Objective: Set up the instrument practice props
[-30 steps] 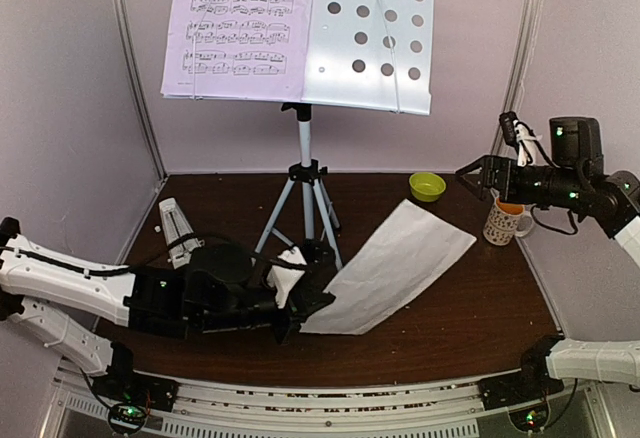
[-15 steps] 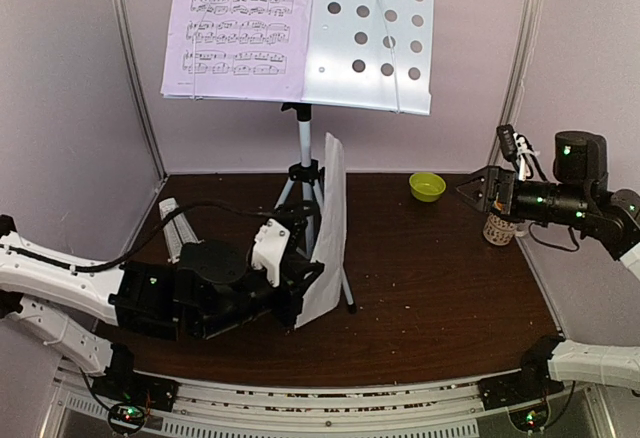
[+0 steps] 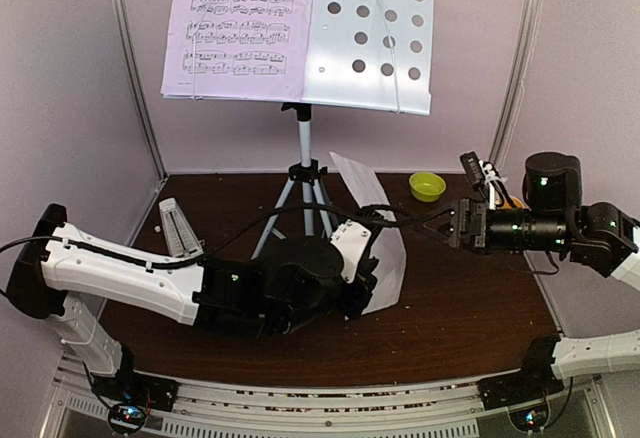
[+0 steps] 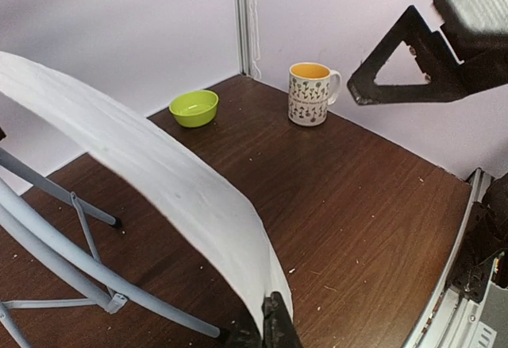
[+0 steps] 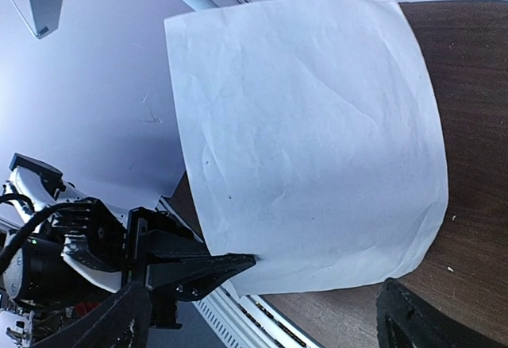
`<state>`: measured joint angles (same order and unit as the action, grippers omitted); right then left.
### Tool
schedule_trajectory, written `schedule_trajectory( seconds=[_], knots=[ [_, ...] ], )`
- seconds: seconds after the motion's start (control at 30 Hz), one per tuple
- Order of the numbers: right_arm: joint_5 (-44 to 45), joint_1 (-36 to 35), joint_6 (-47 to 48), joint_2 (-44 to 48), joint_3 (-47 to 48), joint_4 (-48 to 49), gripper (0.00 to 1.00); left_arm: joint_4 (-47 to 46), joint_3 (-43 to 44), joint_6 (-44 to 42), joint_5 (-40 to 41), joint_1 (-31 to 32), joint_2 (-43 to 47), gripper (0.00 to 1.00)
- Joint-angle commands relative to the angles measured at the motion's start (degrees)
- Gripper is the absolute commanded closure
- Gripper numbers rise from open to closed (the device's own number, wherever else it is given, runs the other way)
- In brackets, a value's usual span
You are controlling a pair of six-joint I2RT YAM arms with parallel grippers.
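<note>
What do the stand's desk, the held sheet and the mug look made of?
Pale perforated music-stand desk: looks like painted sheet metal, thin, flat, round punched holes.
Held white sheet: paper, matte, creased, bows under its own weight.
Patterned white mug: likely glazed ceramic, glossy.

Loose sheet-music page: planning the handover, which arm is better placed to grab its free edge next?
Probably right: the right arm has its jaws open, pointing at the page, while the left arm pinches its lower edge.

This looks like a robot test cell in a lab. Plain pale wall panels (image 3: 60,78) and aluminium posts (image 3: 135,68) box in a dark wooden table (image 3: 460,308), with a metal rail (image 3: 330,403) along its near edge.
</note>
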<state>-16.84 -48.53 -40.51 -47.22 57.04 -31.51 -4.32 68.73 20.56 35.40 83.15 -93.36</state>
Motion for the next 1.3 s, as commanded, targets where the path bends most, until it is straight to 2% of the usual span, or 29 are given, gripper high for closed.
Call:
schedule_trajectory(
  seconds=[0.0, 0.23, 0.53, 0.63, 0.83, 1.07, 1.27],
  knots=[
    [9.84, -3.73, -2.04, -4.2, 2.53, -2.73, 0.0, -0.98, 4.01, -3.08, -3.15, -0.56, -2.02, 1.0],
    [14.89, -6.98, -3.49, -7.97, 5.19, -3.22, 0.0, 1.28, 8.33, -7.19, -8.46, -0.54, -5.59, 1.0],
    [14.79, -9.69, -5.73, -8.93, 4.46, 0.37, 0.0, 2.56, 10.72, -9.15, -10.25, -1.15, -7.34, 1.0],
    [19.29, -10.31, -6.19, -10.04, 4.78, -2.26, 0.0, 3.25, 11.43, -9.89, -10.5, -1.25, -7.6, 1.0],
    [25.69, -10.88, -9.41, -11.05, 5.16, -4.74, 0.14, 8.01, 15.53, -10.49, -9.53, -1.24, -10.42, 1.0],
    [30.65, -11.16, -12.4, -9.55, 1.15, -2.59, 0.4, 9.26, 16.94, -10.51, -9.1, -1.24, -11.21, 1.0],
    [31.75, -11.19, -15.0, -9.1, -1.11, -0.07, 0.52, 8.37, 16.79, -11.3, -9.86, -1.18, -10.97, 1.0]
  ],
)
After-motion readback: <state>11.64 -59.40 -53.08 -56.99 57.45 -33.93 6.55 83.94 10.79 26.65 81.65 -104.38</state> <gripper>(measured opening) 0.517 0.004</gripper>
